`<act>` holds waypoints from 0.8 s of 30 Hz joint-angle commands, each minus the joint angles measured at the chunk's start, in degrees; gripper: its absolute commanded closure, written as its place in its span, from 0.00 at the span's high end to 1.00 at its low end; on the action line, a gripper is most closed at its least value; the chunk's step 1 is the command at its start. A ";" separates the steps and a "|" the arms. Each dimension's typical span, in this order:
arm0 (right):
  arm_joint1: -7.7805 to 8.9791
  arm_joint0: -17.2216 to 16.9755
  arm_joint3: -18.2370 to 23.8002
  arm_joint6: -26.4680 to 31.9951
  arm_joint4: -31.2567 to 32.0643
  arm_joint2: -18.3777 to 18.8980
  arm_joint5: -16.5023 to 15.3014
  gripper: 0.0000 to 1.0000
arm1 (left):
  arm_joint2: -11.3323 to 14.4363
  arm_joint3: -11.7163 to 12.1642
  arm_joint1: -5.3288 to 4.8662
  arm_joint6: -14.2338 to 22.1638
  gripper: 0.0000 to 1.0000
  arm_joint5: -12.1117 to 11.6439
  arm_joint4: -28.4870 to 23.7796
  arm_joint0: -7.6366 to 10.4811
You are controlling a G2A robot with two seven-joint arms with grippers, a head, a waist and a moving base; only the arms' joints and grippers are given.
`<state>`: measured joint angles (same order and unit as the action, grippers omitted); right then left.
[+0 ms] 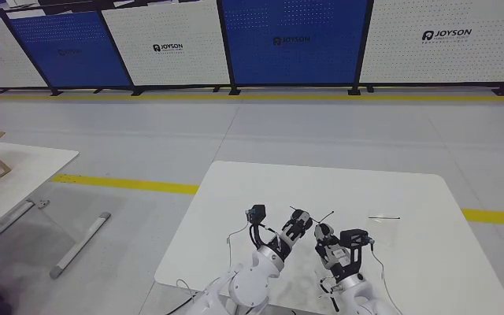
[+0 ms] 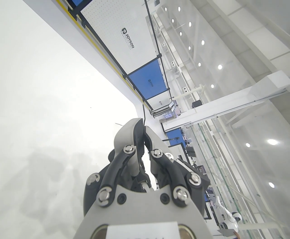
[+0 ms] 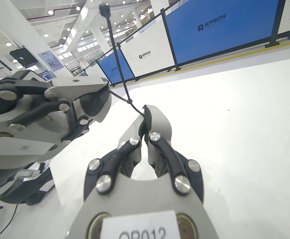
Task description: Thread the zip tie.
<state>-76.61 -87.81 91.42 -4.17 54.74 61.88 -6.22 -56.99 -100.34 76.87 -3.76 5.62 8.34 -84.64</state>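
**A:** We are well above the white table (image 1: 260,189), with both arms near its close edge. Our left gripper (image 2: 143,127) is clenched on a thin black strap (image 2: 143,113) that pokes out past its tips. Our right gripper (image 3: 145,114) is pinched tight on the zip tie (image 3: 118,58). The tie hangs in the air between the two grippers, clear of the tabletop.

**B:** So how do we thread it well?

**A:** We judge that the tip has to meet the head's slot square on. We should hold both grips firm and one end steady. Then we bring the other end in slowly along the strap's own line, so the thin plastic neither buckles nor slips from the pads.

**B:** What does one view give us that another doesn't?

**A:** The top view gives us the layout. Two thin ends splay out above the grippers, and a spare zip tie (image 1: 384,217) lies flat on the table, well apart on our right. The left wrist view adds a short length of strap standing above that gripper's tips. The right wrist view has the fine detail. There the strap runs up to the square head (image 3: 104,9), and a small dark junction (image 3: 129,101) sits between the grippers where the straps cross. We cannot tell whether a tip is already through a slot there.
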 commanded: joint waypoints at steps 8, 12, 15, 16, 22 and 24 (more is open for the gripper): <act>0.01 -0.08 0.02 0.16 0.05 0.30 -0.18 0.00 | -0.02 -0.35 0.11 -0.53 0.00 0.18 0.07 0.19; 0.03 -0.14 -0.06 0.25 -0.10 0.57 -0.38 0.00 | -0.26 -0.65 0.16 -0.97 0.00 0.31 -0.23 0.22; 0.04 -0.13 -0.15 0.32 -0.19 0.72 -0.51 0.00 | -0.49 -0.90 0.16 -1.24 0.00 0.34 -0.21 0.14; 0.05 -0.12 -0.17 0.37 -0.22 0.76 -0.54 0.00 | -0.59 -0.99 0.17 -1.46 0.00 0.31 -0.30 0.10; 0.04 -0.10 -0.18 0.53 -0.13 0.88 -0.51 0.00 | -0.93 -1.34 0.25 -2.18 0.00 -0.25 -0.80 0.03; 0.04 -0.08 -0.24 0.58 -0.15 0.90 -0.54 0.00 | -1.04 -1.58 0.25 -2.21 0.00 -0.43 -0.81 -0.09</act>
<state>-76.57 -87.90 91.21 -3.61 54.61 62.78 -6.74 -57.98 -101.82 77.12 -5.97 5.26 7.51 -84.67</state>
